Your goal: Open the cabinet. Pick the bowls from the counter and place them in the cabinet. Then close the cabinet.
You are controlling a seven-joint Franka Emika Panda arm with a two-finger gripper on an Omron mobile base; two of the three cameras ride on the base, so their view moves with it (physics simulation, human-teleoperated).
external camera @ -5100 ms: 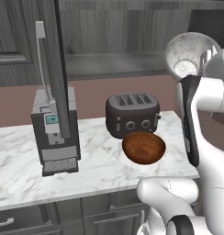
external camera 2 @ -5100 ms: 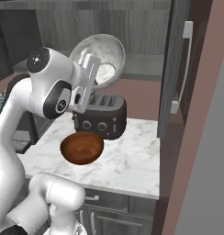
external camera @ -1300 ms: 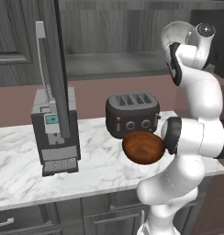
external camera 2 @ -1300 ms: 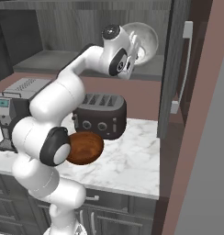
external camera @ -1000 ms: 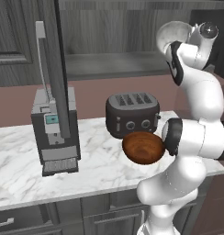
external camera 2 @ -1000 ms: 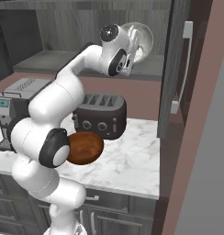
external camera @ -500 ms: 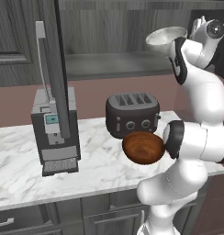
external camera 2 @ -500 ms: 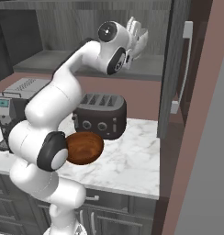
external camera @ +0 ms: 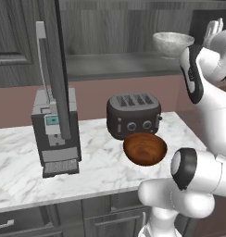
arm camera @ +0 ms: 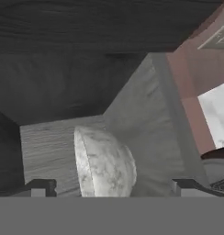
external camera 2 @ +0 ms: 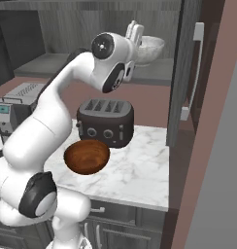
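Observation:
The cabinet (external camera: 115, 69) stands open, its doors (external camera: 52, 69) (external camera 2: 186, 73) swung out to either side. A pale grey-white bowl (external camera: 172, 44) (external camera 2: 150, 48) (arm camera: 107, 165) sits upright on the cabinet shelf. My gripper (external camera: 216, 28) (external camera 2: 135, 30) (arm camera: 114, 188) is raised just beside it, open, with nothing between its fingers. In the hand view the bowl lies just beyond the spread fingertips (arm camera: 40, 188). The reddish-brown bowl (external camera: 145, 149) (external camera 2: 86, 156) rests on the marble counter (external camera: 22, 157) in front of the toaster.
A black toaster (external camera: 133, 115) (external camera 2: 105, 121) stands behind the brown bowl. A grey coffee machine (external camera: 54, 132) (external camera 2: 16, 109) is at the counter's left. The right door's long handle (external camera 2: 195, 68) hangs close to the counter's right end.
The pale bowl went from tilted at the hand to upright on the cabinet shelf. The hand has let go of it and drawn back a little.

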